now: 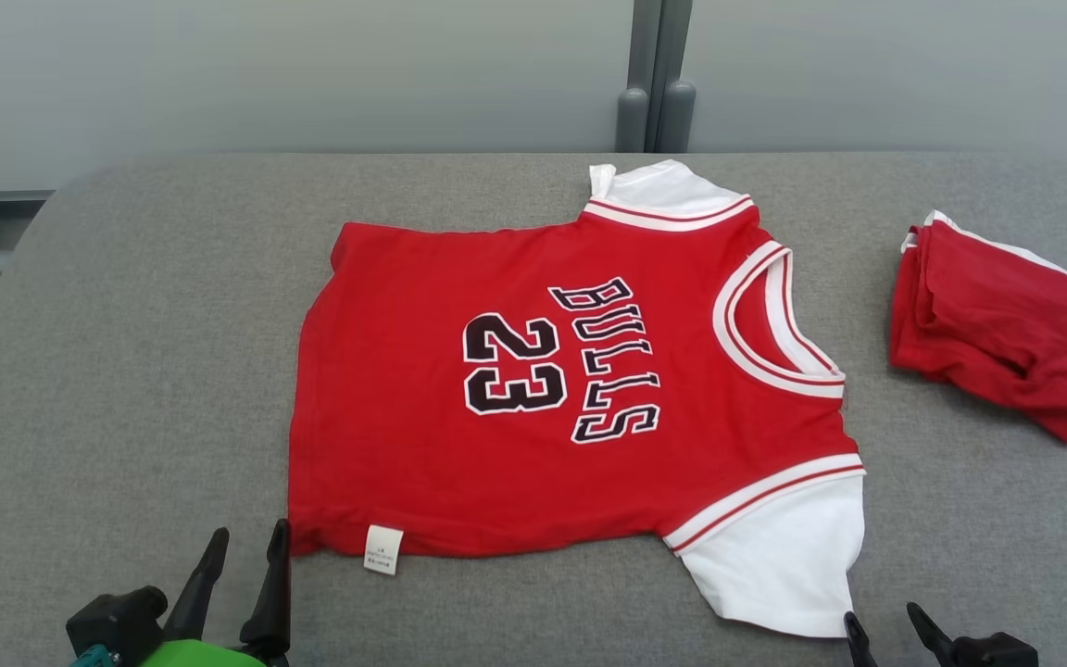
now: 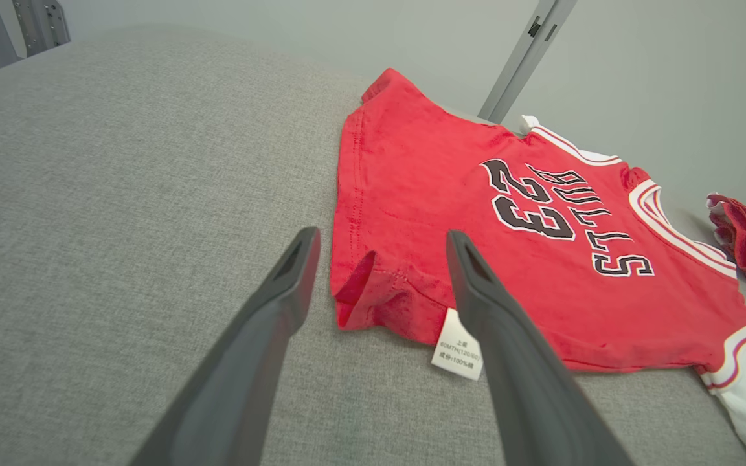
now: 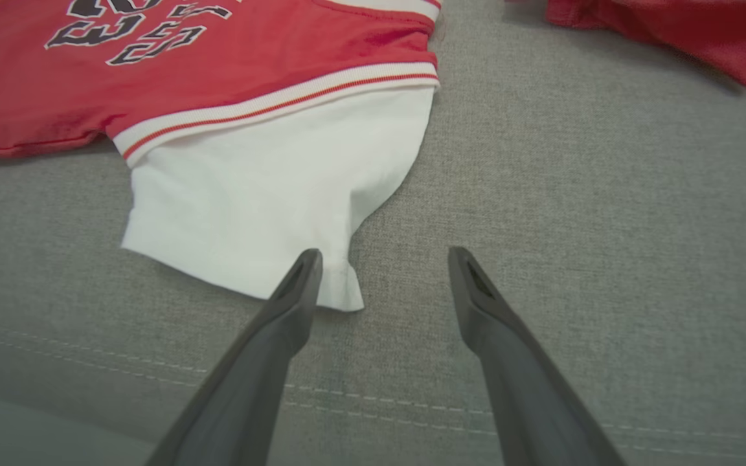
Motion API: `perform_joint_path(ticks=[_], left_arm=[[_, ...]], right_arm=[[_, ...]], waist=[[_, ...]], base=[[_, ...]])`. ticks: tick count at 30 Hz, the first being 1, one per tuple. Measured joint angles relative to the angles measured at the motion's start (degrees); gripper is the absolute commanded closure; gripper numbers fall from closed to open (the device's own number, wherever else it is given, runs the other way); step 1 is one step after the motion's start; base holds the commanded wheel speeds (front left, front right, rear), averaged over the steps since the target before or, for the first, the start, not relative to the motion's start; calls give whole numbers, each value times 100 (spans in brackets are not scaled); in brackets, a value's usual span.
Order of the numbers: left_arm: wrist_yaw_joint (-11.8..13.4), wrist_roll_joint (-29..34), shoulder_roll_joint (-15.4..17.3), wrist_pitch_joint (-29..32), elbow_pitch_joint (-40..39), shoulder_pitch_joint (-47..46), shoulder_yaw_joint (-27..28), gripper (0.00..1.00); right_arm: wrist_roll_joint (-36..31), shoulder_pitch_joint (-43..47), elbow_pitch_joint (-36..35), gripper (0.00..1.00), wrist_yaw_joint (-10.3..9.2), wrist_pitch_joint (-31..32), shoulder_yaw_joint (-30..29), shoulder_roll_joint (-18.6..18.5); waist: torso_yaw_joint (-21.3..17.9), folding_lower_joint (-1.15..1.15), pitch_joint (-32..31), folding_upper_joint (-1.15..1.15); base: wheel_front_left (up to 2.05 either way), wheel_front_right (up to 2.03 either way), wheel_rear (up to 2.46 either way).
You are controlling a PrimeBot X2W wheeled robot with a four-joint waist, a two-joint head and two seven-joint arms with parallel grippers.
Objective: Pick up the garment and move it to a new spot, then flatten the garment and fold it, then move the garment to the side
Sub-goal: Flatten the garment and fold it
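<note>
1. the red bulls 23 jersey (image 1: 543, 398) lies flat mid-way across the grey padded table (image 1: 126, 371), with its neck to the right and its hem to the left.
2. the left gripper (image 1: 249, 530) is at the near hem corner, fingers spread and empty; the corner curls up beside the white care label (image 1: 382, 548).
3. the right gripper (image 1: 882, 613) is at the tip of the near white sleeve (image 1: 784, 556), fingers spread and empty.
4. a bunched red garment with white trim (image 1: 997, 324) lies apart on the right.

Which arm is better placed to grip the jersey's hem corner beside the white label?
Left: the left gripper, open, frames that hem corner; the right gripper sits by the white sleeve.
</note>
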Motion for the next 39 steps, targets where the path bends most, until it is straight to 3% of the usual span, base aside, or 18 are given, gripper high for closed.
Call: perform_joint_path(ticks=[2,4,6,9,10,12,14,17,19,39], left_arm=[[0,0,3,0,-12,-16,-30,0],[0,0,1,0,-16,-85,-101,0],[0,0,10,0,-29,-231,-198,0],[0,0,8,0,9,-310,-472,0],[0,0,5,0,37,-338,-564,0],[0,-2,8,2,99,-383,-683,0],[0,-4,25,33,148,-425,-756,0],[0,-58,42,48,267,-515,-811,0],[0,-60,68,52,367,-542,-821,0],[0,-359,191,108,1206,-1004,-1000,0]], right_arm=[[0,-77,52,0,2,0,2,47],[1,-182,148,5,42,0,9,103],[14,-277,354,16,78,1,52,127],[14,-276,571,18,85,13,87,147],[23,-281,619,24,86,18,86,163],[30,-323,693,46,101,16,98,191],[33,-456,736,58,137,16,110,234],[38,-716,800,88,186,16,162,287],[40,-808,840,99,202,16,186,288],[64,-1112,1163,100,338,-1,226,286]], waist=[[-22,0,34,0],[-34,0,69,0],[-28,0,104,0],[7,0,153,0],[26,0,170,0],[61,0,210,0],[89,0,255,0],[114,0,305,0],[120,0,315,0],[0,0,368,0]], base=[[0,0,0],[0,0,0],[0,0,0],[0,0,0],[0,0,0],[0,0,0],[0,0,0],[0,0,0],[0,0,0],[0,0,0]])
